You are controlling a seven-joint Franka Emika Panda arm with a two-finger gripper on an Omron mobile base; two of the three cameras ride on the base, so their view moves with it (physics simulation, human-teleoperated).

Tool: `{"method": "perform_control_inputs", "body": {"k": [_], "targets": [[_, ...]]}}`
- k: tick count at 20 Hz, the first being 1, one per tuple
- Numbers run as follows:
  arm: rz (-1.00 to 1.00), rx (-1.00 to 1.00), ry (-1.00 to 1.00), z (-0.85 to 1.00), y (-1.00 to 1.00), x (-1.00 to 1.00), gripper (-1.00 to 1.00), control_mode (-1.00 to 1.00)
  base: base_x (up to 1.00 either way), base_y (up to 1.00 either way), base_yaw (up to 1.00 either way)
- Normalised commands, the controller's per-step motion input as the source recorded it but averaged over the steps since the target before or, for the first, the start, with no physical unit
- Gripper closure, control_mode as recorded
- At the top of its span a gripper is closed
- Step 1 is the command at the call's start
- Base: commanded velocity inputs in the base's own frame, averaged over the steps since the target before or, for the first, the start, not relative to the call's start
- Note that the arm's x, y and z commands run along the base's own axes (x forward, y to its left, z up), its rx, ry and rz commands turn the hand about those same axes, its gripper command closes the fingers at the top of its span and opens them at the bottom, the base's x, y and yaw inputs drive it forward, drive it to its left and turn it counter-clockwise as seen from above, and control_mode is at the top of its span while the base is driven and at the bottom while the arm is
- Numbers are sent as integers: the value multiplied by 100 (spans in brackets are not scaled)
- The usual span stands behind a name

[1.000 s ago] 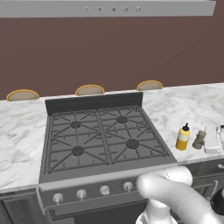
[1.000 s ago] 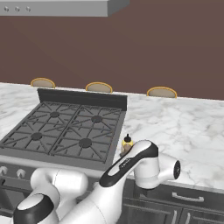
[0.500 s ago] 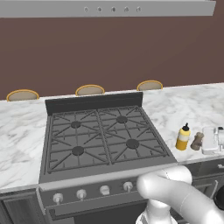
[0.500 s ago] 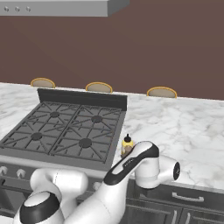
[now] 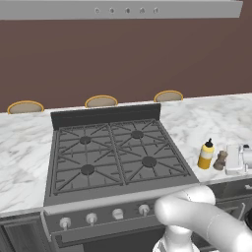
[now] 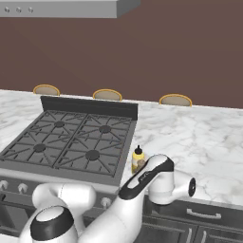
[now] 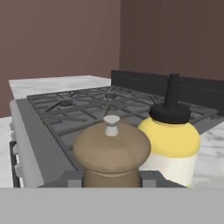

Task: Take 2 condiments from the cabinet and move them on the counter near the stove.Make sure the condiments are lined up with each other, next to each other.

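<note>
- Squeeze bottle (image 5: 205, 156): yellow body, dark pointed nozzle.
- Pepper mill (image 7: 111, 151): brown wood with a pale knob on top.
- Counter (image 5: 206, 115): white marble, grey veining.
- Stove (image 5: 117, 152): black grates, steel front, round silver knobs.
- Wall (image 5: 123, 59): plain reddish brown.

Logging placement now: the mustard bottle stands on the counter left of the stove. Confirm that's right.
Wrong side. The mustard bottle does stand on the counter, but to the right of the stove, as the left base view shows.
</note>
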Motion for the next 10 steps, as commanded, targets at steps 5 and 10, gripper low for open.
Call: {"method": "perform_control_inputs", "body": {"k": [5,10], "targets": [[0,0,0,-19,-9,11,100,-100,0,0,0],[0,0,0,-22,-6,13,100,-100,0,0,0]]}}
